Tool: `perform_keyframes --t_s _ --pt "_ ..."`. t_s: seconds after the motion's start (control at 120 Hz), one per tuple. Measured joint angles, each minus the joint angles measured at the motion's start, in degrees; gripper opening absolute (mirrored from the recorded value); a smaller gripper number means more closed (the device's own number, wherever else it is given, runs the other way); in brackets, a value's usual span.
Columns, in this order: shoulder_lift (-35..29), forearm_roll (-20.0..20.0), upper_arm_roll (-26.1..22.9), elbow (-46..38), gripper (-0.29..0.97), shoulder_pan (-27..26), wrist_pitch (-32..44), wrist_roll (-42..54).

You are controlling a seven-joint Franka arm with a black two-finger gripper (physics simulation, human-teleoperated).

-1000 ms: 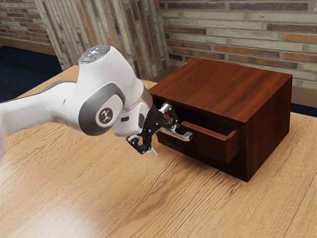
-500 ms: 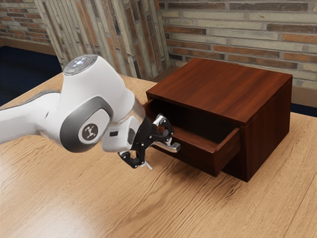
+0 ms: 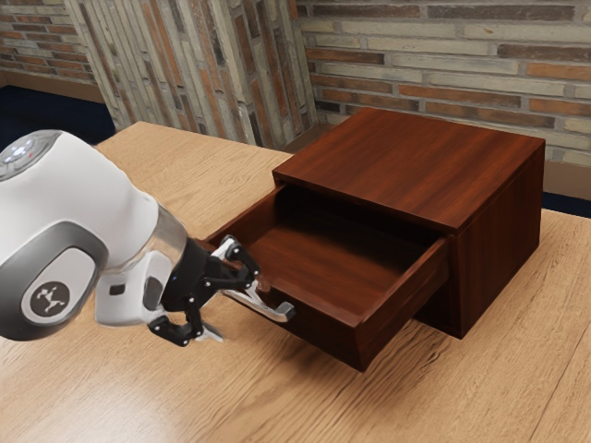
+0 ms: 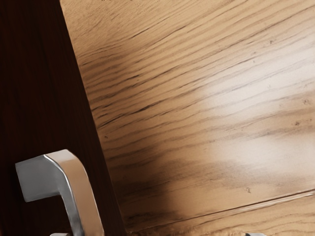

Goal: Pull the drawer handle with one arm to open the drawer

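A dark wooden cabinet (image 3: 416,157) stands on the table, and its drawer (image 3: 323,268) is pulled far out toward the exterior view's left, showing a bare inside. A silver handle (image 3: 270,308) is fixed to the drawer's front. My black gripper (image 3: 226,300) straddles the near end of that handle, with one finger behind it, on the drawer side, and one in front. The fingers stand wide apart, so the gripper is open and hooked on the handle, not clamped. In the wrist view, the handle's bent end (image 4: 69,177) lies just under my hand against the dark drawer front (image 4: 39,98).
The light wooden table (image 3: 416,388) stretches in front of the drawer and to the exterior view's right. Brick walls rise behind the cabinet. The white arm (image 3: 65,249) occupies the exterior view's left.
My hand has moved to the exterior view's lower left with the handle. The drawer has slid from barely open to far out of the cabinet.
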Motion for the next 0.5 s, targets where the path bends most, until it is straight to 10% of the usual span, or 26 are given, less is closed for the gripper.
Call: perform_keyframes --t_s 0.217,0.5 --pt "-2.0 2.6 -1.2 20.5 0.61 3.1 -11.9 -4.6" --pt "1.5 5.9 -3.1 30.0 0.67 3.6 -32.7 -39.6"
